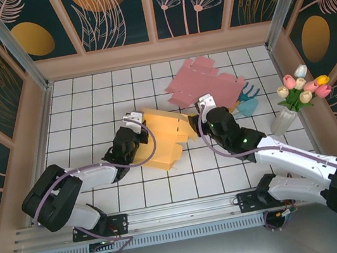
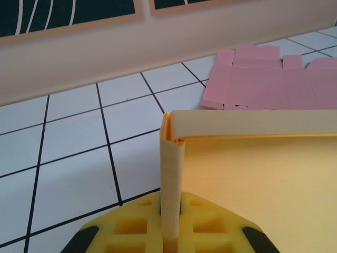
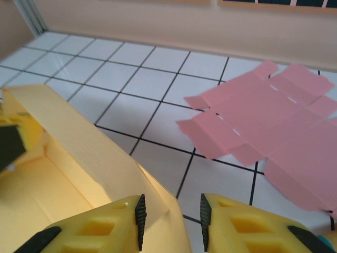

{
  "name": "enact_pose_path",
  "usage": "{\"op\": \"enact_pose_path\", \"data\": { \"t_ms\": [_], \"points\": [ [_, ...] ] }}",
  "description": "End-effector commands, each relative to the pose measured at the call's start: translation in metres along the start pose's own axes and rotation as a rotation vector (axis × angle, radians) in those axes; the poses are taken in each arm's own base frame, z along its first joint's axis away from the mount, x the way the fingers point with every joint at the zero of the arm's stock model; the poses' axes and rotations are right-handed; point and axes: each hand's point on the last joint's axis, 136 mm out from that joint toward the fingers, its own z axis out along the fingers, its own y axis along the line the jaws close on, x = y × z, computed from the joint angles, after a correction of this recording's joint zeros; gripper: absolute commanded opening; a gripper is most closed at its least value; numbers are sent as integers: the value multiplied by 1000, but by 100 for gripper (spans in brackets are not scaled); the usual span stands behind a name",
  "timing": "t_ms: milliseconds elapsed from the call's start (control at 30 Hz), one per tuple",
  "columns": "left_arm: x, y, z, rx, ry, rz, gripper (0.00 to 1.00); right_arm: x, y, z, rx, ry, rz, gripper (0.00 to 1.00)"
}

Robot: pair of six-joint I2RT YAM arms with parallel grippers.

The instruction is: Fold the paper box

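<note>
Your left fingers (image 2: pixel 147 216) pinch the yellow box's (image 1: pixel 167 139) upright wall, while your right fingers (image 3: pixel 221 211) stand spread around its flap (image 3: pixel 79 142), which runs toward the upper left.

Top external view: fixed camera above and behind the arm bases (image 1: pixel 101 228), looking steeply down across the whole tiled surface (image 1: pixel 86 94) to the far wall (image 1: pixel 156 51). Left wrist view: low and very near, sighting past the left end effector (image 2: pixel 171 227) toward that wall. Right wrist view: low, close, angled down over the right end effector (image 3: pixel 169 216). All three views share the yellow paper box (image 1: pixel 166 141) and the pink flat cutout (image 1: pixel 203 82).
</note>
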Motion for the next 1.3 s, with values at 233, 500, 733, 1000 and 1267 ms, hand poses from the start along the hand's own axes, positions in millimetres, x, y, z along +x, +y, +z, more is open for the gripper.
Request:
{"op": "enact_pose_path", "data": {
  "t_ms": [233, 500, 733, 1000, 1267],
  "points": [
    [-13, 7, 2, -39, -60, -66, 0, 4, 11, 3, -50, 18, 98, 0],
    [-12, 12, -5, -50, -73, -93, 0, 16, 5, 17, -102, 67, 173, 0],
    [-12, 13, -10, -48, -88, -90, 0, 23, -4, 24, -173, 78, 226, 0],
    [-10, 12, -1, -58, -79, -100, 0, 18, 8, 20, -214, 73, 212, 0],
    [-9, 10, -1, -46, -76, -109, 0, 13, 12, 28, -217, 92, 190, 0]
  ]
}}
